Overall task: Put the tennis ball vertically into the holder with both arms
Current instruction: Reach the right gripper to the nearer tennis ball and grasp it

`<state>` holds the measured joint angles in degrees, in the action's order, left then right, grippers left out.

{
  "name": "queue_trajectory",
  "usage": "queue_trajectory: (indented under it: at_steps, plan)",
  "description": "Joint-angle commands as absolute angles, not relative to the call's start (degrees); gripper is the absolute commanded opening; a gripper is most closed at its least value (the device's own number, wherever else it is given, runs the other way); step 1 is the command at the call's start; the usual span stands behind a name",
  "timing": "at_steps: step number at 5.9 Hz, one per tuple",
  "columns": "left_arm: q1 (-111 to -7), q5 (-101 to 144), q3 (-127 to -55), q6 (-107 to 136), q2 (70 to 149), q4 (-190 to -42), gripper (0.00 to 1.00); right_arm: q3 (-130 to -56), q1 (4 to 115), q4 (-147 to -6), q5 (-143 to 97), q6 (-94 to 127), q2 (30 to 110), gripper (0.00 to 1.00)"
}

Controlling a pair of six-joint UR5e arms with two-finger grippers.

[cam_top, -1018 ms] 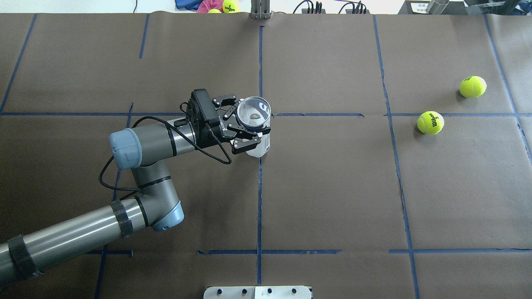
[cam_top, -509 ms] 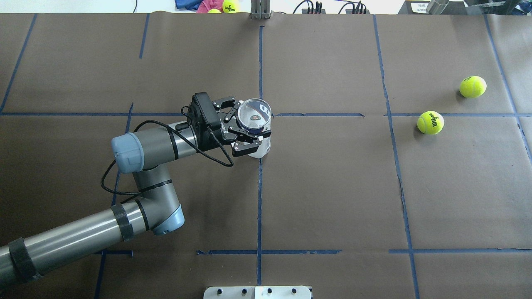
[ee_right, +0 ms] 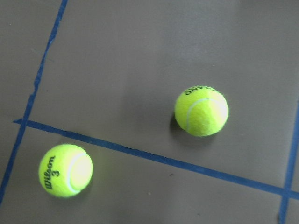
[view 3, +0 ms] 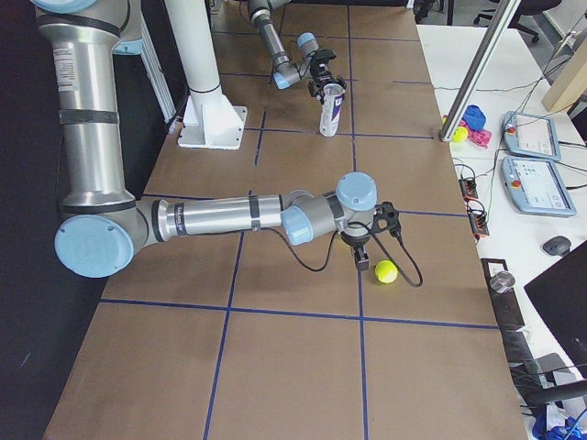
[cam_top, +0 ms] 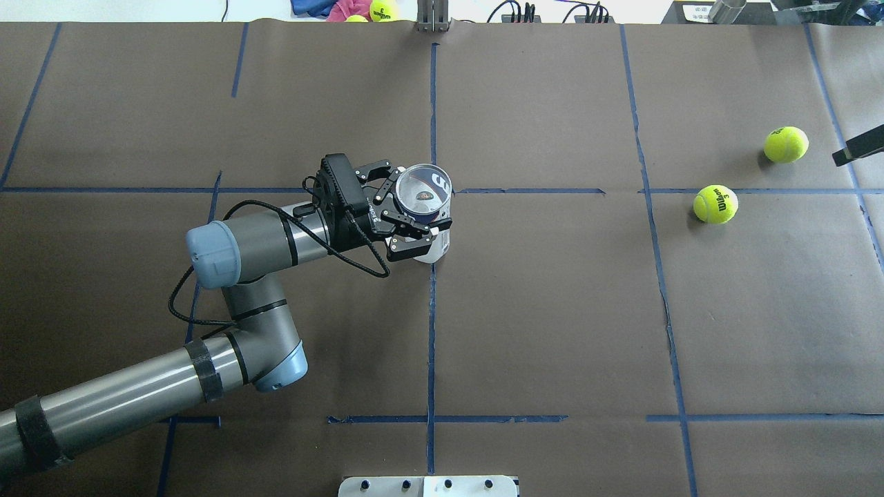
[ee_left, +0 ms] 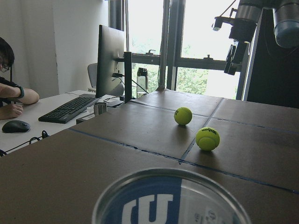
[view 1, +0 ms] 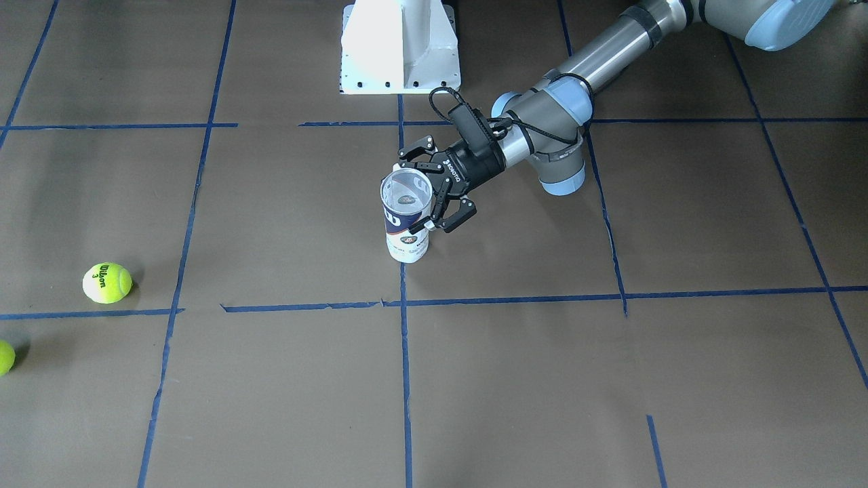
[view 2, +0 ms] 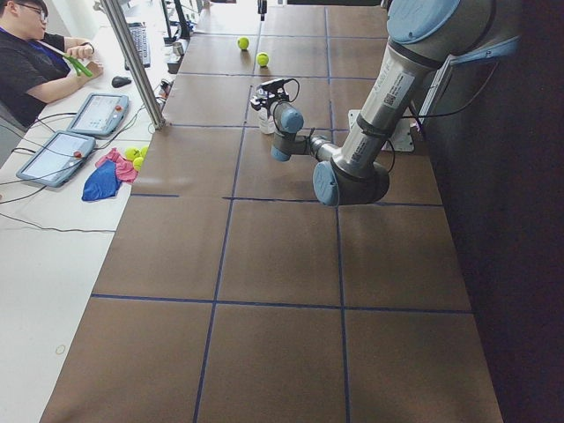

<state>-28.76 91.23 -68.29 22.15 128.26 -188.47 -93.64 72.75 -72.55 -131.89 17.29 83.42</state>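
Reading "Wilson 3" in black, tennis ball lies on table.

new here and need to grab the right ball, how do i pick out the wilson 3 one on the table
Start from the holder standing upright between the left hand's open fingers mid-table, then look far to the robot's right, where two tennis balls lie. The tennis ball you want is nearer the can, touching a blue tape line, its black "Wilson 3" print facing up; the other ball lies farther back.

Brown paper-covered desk, blue tape grid. Can upright in open left pincer. Two tennis balls well apart from it.
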Motion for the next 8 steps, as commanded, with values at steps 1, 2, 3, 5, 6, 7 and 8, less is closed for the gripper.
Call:
queue_trajectory:
  at_steps: [1,2,3,5,6,7,8]
  plan:
    - [-28.7,91.2,-68.3,22.1,128.3,-188.4,0.96,-93.3,62.6,-72.3,-124.0,26.7,78.9,1.0]
    - [-28.7,91.2,-68.3,22.1,128.3,-188.4,0.96,-93.0,59.7,-72.3,-121.7,27.3,78.6,1.0]
    - [-28.7,91.2,-68.3,22.1,128.3,-188.3,0.96,-92.8,58.3,-72.2,-121.5,27.3,78.6,1.0]
    - [-28.7,91.2,-68.2,22.1,128.3,-188.3,0.96,-89.9,54.6,-70.6,-118.1,27.3,78.5,1.0]
    - [-28.7,91.2,-68.2,22.1,128.3,-188.3,0.96,-84.9,54.5,-65.0,-118.0,27.2,78.5,1.0]
    - [-28.7,91.2,-68.1,22.1,128.3,-188.3,0.96,-81.5,53.7,-61.1,-117.6,27.2,77.5,1.0]
    - [-28.7,91.2,-68.0,22.1,128.2,-188.3,0.96,-81.0,53.6,-61.3,-117.6,27.3,76.1,1.0]
